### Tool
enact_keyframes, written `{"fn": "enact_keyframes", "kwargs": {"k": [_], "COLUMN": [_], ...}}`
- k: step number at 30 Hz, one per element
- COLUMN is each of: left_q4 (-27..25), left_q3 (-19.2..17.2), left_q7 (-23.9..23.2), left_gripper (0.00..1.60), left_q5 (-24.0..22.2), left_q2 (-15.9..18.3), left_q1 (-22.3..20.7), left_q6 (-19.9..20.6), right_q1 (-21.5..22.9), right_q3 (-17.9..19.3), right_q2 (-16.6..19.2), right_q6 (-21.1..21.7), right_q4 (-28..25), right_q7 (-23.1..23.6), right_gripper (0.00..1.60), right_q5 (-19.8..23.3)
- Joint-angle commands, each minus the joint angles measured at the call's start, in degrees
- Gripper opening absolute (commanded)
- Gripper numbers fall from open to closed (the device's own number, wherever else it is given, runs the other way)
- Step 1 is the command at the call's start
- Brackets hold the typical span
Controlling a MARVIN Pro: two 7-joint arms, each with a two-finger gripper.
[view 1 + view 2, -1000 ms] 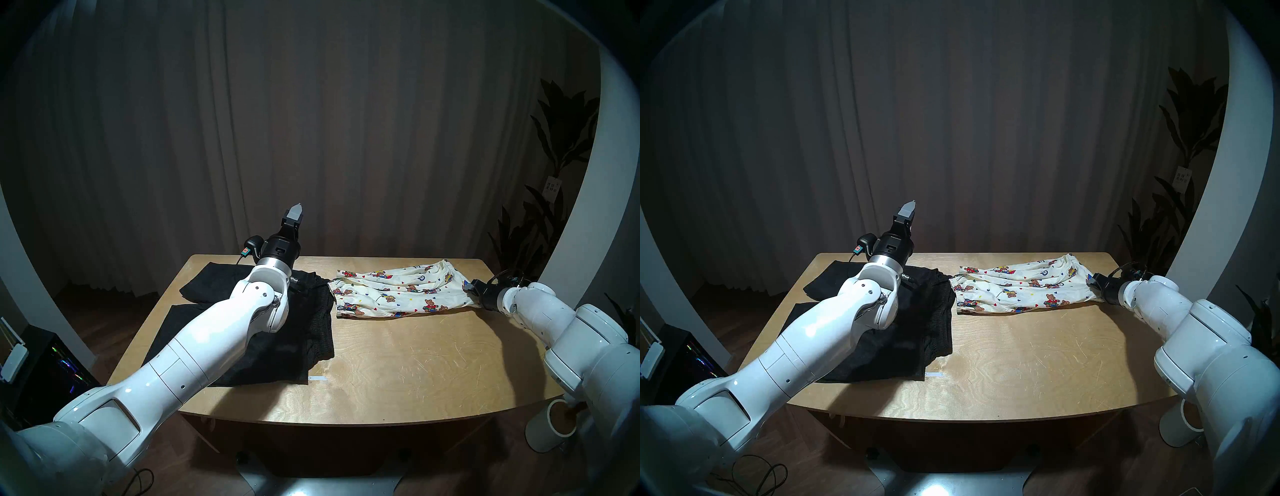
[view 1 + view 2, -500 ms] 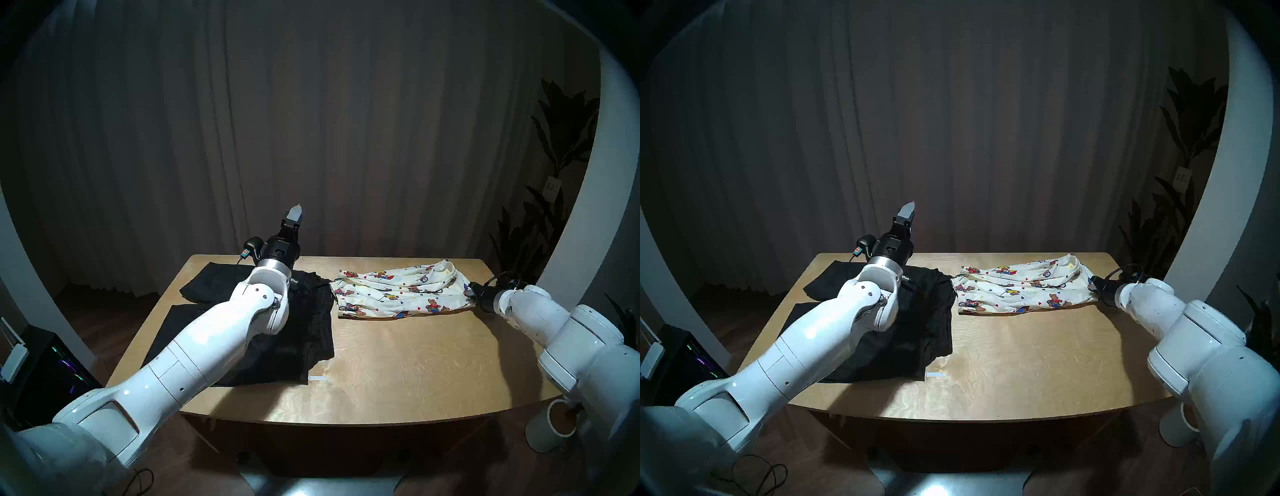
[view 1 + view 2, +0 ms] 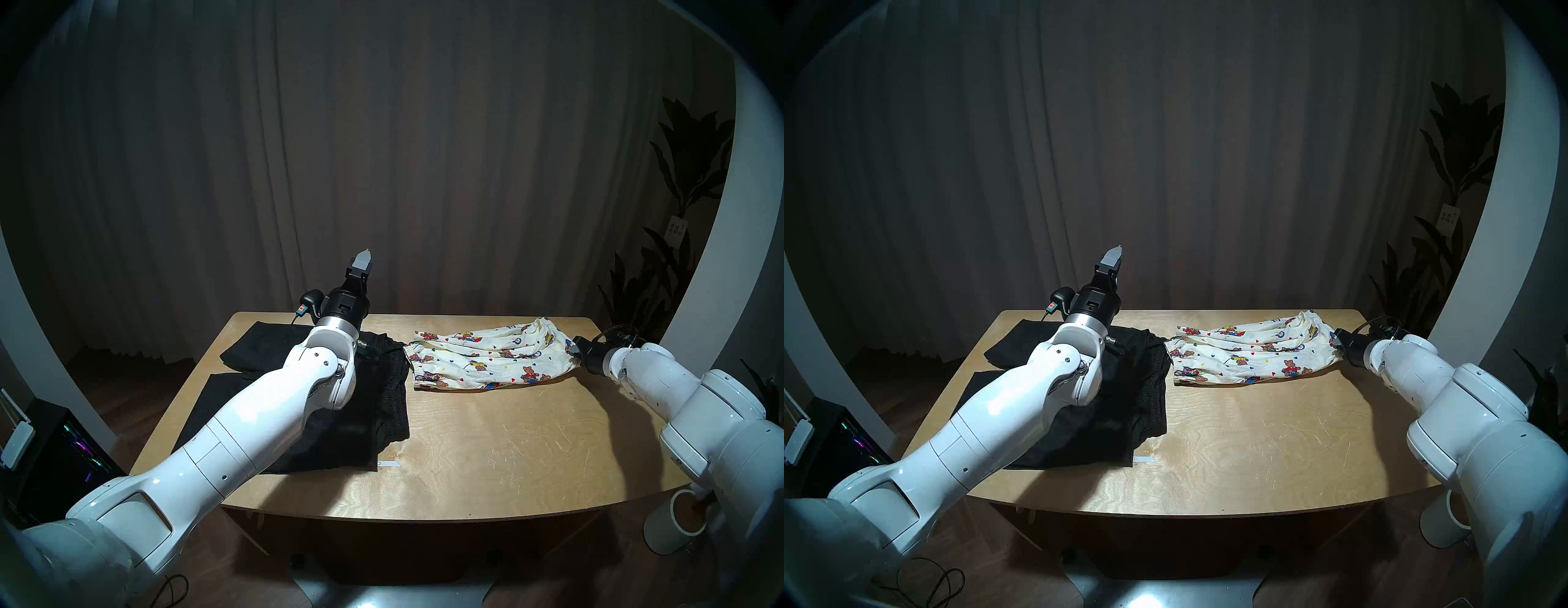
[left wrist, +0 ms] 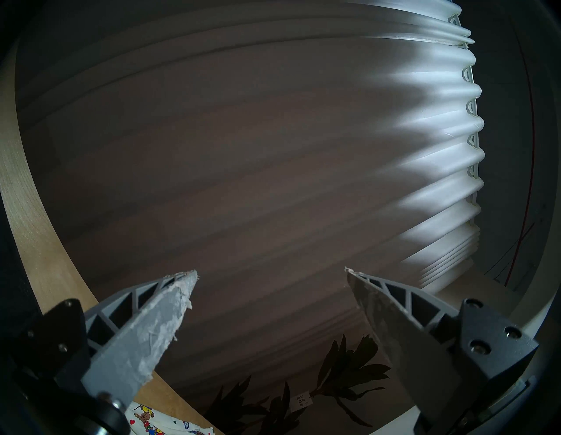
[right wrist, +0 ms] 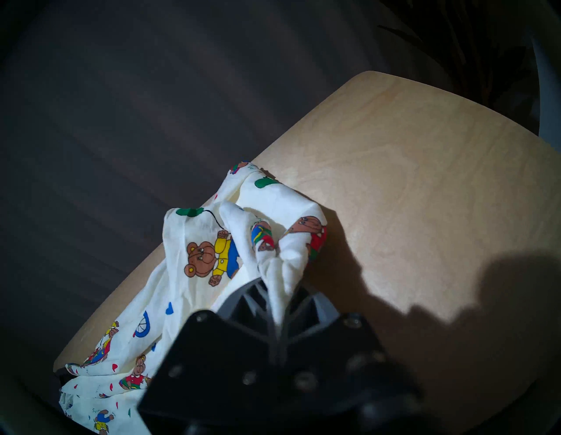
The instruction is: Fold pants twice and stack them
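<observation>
Bear-print pants [image 3: 488,358]: a short cream pair, printed with brown teddy bears in red, yellow and blue clothes, small hearts and wheels; lying spread across the far right part of the table [image 3: 488,446], gathered elastic waistband pointing toward the table's middle, cloth rumpled rather than flat.
Bear-print pants, right end: bunching up and lifting slightly off the table where the right hand is gripping; in the right wrist view the cream cloth [image 5: 212,273] is pulling into a twisted peak between the fingers.
Black pants [image 3: 339,403]: a charcoal-black knit pair, lying on the left half of the table, partly under the left arm; ribbed waistband showing along its right edge, just beside the waistband of the printed pair; whether the two are touching cannot be told.
Right hand [image 3: 573,351]: reaching in from the table's right edge, angling down, fingers clamping tight on the leg-end corner of the bear-print pants [image 5: 277,299].
Left hand [image 3: 364,258]: hovering above the far left part of the table, pointing up and away toward the curtain [image 3: 382,148]; fingers [image 4: 158,328] standing wide apart, holding nothing.
Table: light wood with a scratched surface, a small white strip [image 3: 389,463] lying at the near corner of the black pants.
Plant [image 3: 679,220]: dark leaves standing behind the table's far right corner.
</observation>
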Motion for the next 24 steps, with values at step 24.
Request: {"fn": "enact_keyframes", "kwargs": {"k": [24], "left_q4": [-2.8], "left_q3": [-1.7], "left_q7": [-0.7], "left_gripper": [1.6], "left_q5": [-2.3], "left_q2": [1.9], "left_q1": [0.7], "left_q6": [-0.7], "right_q1": [8.6], "right_q3": [-7.2], "right_q2": [-0.7], "right_q6": [-2.6], "right_q4": [-4.5], "right_q7": [4.5], "right_gripper": [0.0], "right_q5": [-9.5]}}
